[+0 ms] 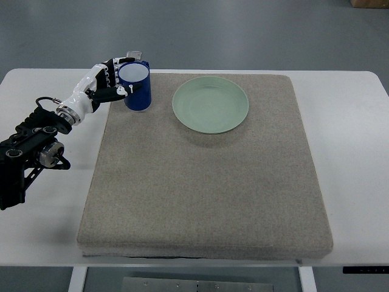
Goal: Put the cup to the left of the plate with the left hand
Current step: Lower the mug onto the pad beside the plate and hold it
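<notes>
On the counter, far left: blue cup (135,86) stood upright on the far-left corner of the grey mat (206,201), open mouth up, pale inside seen.
Cup position: left of the green plate (210,104), a strip of bare mat seen between them, not touching.
Left robot hand (118,76): wrapped around the cup from its left side; white and black fingers (127,89) curled against the cup wall, more fingertips seen behind the far rim. Cup is held.
Left arm: entered from the left edge, black links low at near left, white forearm angled up and right toward the cup.
Lift or contact: cup base appears to be at mat level; whether it is fully rested cannot be told.
Plate: round, pale green, laid flat on the far centre of the mat, nothing on it.
Mat: rectangular, spread over most of the white counter (352,121), near edge slightly overhung.
Right arm: not seen.
</notes>
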Robot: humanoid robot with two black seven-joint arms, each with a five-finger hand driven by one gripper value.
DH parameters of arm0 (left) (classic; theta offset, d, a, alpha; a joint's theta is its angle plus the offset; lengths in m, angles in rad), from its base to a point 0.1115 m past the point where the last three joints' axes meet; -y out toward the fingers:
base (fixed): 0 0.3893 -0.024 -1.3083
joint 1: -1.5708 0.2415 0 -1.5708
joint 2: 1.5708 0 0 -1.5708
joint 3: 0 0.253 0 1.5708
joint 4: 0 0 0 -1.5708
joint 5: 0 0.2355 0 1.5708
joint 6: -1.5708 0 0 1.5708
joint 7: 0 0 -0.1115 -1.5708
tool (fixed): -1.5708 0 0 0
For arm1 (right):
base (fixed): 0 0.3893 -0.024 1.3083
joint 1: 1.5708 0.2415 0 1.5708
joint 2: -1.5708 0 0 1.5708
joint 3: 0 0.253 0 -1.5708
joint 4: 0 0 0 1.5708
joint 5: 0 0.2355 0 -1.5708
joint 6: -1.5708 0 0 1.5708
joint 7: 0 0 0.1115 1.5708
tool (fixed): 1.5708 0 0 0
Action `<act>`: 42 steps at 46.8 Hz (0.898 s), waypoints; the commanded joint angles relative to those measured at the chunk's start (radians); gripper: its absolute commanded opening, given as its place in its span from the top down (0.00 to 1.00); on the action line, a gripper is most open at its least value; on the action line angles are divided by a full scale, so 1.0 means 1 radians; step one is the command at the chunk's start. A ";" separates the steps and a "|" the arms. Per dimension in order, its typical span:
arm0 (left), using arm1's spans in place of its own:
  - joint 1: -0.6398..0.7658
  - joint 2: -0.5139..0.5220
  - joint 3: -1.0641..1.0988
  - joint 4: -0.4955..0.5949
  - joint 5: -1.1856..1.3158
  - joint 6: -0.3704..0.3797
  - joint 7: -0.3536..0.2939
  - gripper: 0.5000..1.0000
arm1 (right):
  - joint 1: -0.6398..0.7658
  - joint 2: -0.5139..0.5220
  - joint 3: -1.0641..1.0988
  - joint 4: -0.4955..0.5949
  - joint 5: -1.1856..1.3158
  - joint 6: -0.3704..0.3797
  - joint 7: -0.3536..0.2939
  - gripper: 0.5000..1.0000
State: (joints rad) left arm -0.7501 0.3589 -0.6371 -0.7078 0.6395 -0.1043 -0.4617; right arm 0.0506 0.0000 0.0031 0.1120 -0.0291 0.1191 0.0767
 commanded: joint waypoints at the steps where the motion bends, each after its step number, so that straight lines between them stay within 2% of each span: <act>1: 0.000 -0.005 0.004 0.004 0.002 0.003 0.001 0.68 | 0.000 0.000 0.000 0.000 0.000 -0.001 0.000 0.13; 18: 0.000 -0.040 0.007 0.042 -0.001 0.020 0.000 0.65 | 0.000 0.000 0.000 0.000 0.000 0.001 0.000 0.13; 27: 0.000 -0.049 0.007 0.054 -0.003 0.069 0.000 0.61 | 0.000 0.000 0.000 0.000 0.000 0.001 0.000 0.13; 35: 0.001 -0.049 0.007 0.056 -0.003 0.075 0.001 0.59 | 0.000 0.000 0.000 0.000 0.000 0.001 0.000 0.13; 38: 0.001 -0.051 0.007 0.054 -0.004 0.075 0.001 0.51 | 0.000 0.000 0.000 0.000 0.000 0.001 0.000 0.13; 42: 0.001 -0.054 0.007 0.054 -0.004 0.075 0.001 0.45 | 0.000 0.000 0.000 0.000 0.000 0.001 0.000 0.13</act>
State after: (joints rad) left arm -0.7487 0.3084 -0.6303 -0.6527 0.6350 -0.0291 -0.4610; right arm 0.0506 0.0000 0.0031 0.1120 -0.0291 0.1191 0.0767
